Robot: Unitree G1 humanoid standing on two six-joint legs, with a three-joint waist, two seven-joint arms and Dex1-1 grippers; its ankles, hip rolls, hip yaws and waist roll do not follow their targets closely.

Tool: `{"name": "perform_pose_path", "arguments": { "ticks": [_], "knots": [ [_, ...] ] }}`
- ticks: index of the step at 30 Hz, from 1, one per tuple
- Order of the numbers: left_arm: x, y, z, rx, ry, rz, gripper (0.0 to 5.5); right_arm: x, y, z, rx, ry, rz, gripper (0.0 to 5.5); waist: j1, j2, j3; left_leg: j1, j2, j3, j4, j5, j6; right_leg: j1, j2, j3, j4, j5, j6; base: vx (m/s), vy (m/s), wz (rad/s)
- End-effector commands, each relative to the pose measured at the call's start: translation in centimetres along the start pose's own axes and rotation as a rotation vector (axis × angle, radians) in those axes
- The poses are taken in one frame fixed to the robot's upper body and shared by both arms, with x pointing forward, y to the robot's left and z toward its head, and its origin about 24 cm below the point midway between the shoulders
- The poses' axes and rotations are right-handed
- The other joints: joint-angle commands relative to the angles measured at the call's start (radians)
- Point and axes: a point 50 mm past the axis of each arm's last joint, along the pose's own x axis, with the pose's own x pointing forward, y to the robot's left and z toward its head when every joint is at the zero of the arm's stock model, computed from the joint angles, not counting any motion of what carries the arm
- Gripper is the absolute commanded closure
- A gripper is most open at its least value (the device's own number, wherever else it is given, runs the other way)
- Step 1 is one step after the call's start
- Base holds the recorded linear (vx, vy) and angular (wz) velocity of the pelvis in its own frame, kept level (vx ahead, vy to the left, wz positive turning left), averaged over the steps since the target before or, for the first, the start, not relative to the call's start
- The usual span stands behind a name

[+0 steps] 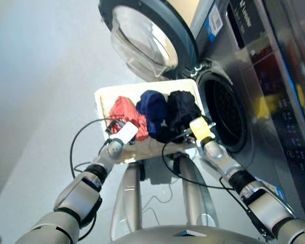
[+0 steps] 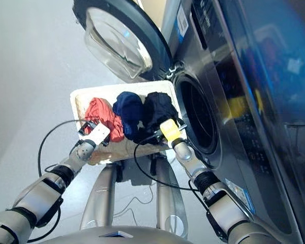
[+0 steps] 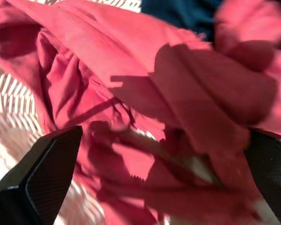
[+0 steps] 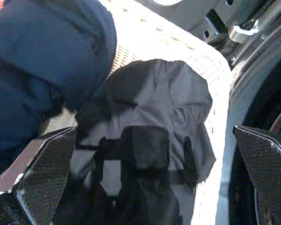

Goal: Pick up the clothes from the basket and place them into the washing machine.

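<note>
Up close, left gripper (image 3: 154, 187) jaws spread over coral-red garment (image 3: 145, 93), right gripper (image 4: 154, 183) jaws spread over black garment (image 4: 154, 108).

Both arms reach forward and converge on the basket (image 1: 104, 95); the left gripper (image 3: 145, 154) hangs over its left end, fingers spread wide — one to each side; the right gripper (image 4: 152, 154) hangs over its right end, fingers likewise parted — wrist angled inward, elbow bent low.
</note>
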Motion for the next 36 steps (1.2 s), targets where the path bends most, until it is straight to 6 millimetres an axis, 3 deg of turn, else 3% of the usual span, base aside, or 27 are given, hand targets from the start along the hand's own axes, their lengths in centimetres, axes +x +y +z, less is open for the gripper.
{"name": "perform_pose_path", "arguments": {
  "ticks": [1, 5, 13, 14, 15, 16, 17, 18, 19, 22, 27, 36],
  "knots": [
    [0.6, 3.9, 0.5, -0.071, -0.003, 0.149, 0.0, -0.1, 0.7, 4.0, 0.085, -0.223, 0.023, 0.0, -0.023, 0.02, -0.048, -0.062, -0.013, 0.006, 0.023, -0.019, 0.03, -0.004, 0.008, 0.017, 0.033, -0.06, 0.068, 0.0, 0.0, 0.0],
    [1.1, 6.5, 1.5, -0.098, -0.023, 0.213, 0.0, -0.2, 1.0, 5.9, 0.091, -0.308, 0.07, 0.0, -0.036, 0.016, -0.055, -0.131, 0.0, 0.01, 0.056, -0.031, 0.032, -0.067, 0.015, 0.023, 0.046, -0.054, 0.072, 0.0, 0.0, 0.0],
    [1.4, 8.8, 1.9, -0.119, -0.005, 0.279, 0.0, -1.5, 1.3, 6.2, 0.122, -0.349, 0.117, 0.0, -0.054, 0.017, -0.074, -0.203, 0.005, 0.011, 0.1, -0.049, 0.036, -0.143, 0.026, 0.02, 0.075, -0.055, 0.076, 0.001, 0.002, -0.074],
    [1.4, 8.9, 2.1, -0.126, -0.008, 0.284, 0.43, -1.7, 1.2, 6.1, 0.121, -0.347, 0.115, 0.0, -0.056, 0.019, -0.078, -0.209, 0.004, 0.01, 0.1, -0.05, 0.037, -0.148, 0.028, 0.02, 0.075, -0.052, 0.076, 0.0, 0.0, 0.0],
    [1.5, 9.0, 2.2, -0.131, -0.012, 0.284, 1.4, -1.8, 1.2, 5.9, 0.129, -0.344, 0.115, 0.0, -0.056, 0.019, -0.083, -0.216, 0.005, 0.008, 0.103, -0.05, 0.037, -0.152, 0.027, 0.019, 0.071, -0.049, 0.077, 0.0, 0.0, 0.0],
    [1.5, 9.1, 2.2, -0.135, -0.013, 0.283, 2.78, -1.9, 1.1, 5.7, 0.126, -0.338, 0.11, 0.0, -0.057, 0.02, -0.087, -0.225, 0.004, 0.008, 0.107, -0.05, 0.038, -0.157, 0.028, 0.017, 0.071, -0.047, 0.077, 0.0, 0.0, 0.0],
    [1.5, 9.1, 2.2, -0.135, -0.013, 0.283, 3.08, -2.0, 1.1, 5.7, 0.126, -0.338, 0.11, 0.0, -0.057, 0.021, -0.088, -0.226, 0.004, 0.008, 0.108, -0.05, 0.038, -0.158, 0.028, 0.017, 0.071, -0.047, 0.077, 0.0, 0.0, 0.0],
    [1.5, 9.2, 2.2, -0.145, -0.01, 0.281, 5.03, -2.2, 1.1, 5.4, 0.135, -0.33, 0.107, 0.0, -0.061, 0.021, -0.094, -0.228, 0.007, 0.007, 0.103, -0.049, 0.039, -0.161, 0.029, 0.018, 0.066, -0.042, 0.079, 0.0, 0.0, 0.0],
    [1.5, 9.1, 2.1, -0.15, -0.009, 0.277, 5.5, -2.3, 1.0, 5.2, 0.136, -0.323, 0.104, 0.0, -0.061, 0.022, -0.099, -0.228, 0.008, 0.009, 0.101, -0.047, 0.039, -0.161, 0.028, 0.017, 0.064, -0.042, 0.08, 0.0, 0.0, 0.0],
    [1.3, 8.4, 1.9, -0.194, -0.02, 0.265, 5.5, -2.5, 1.0, 4.7, 0.137, -0.306, 0.1, 0.0, -0.059, 0.023, -0.114, -0.214, 0.01, 0.012, 0.082, -0.043, 0.039, -0.151, 0.024, 0.016, 0.048, -0.036, 0.081, 0.0, 0.0, 0.0],
    [0.7, 5.5, 1.5, -0.289, -0.067, 0.204, 5.5, -2.7, 1.1, 3.4, 0.106, -0.252, 0.101, 0.0, -0.044, 0.03, -0.133, -0.144, 0.007, 0.014, 0.008, -0.021, 0.036, -0.096, 0.015, 0.015, 0.002, -0.021, 0.084, 0.0, 0.0, 0.0],
    [-2.3, 0.9, 2.6, -0.646, -0.276, 0.024, 5.5, -3.7, 1.4, 0.4, -0.111, -0.138, 0.153, 0.0, 0.008, 0.046, -0.128, 0.09, -0.028, 0.013, -0.166, 0.027, 0.02, 0.121, -0.004, 0.007, -0.136, 0.011, 0.089, 0.0, 0.0, 0.0]
  ]
}}
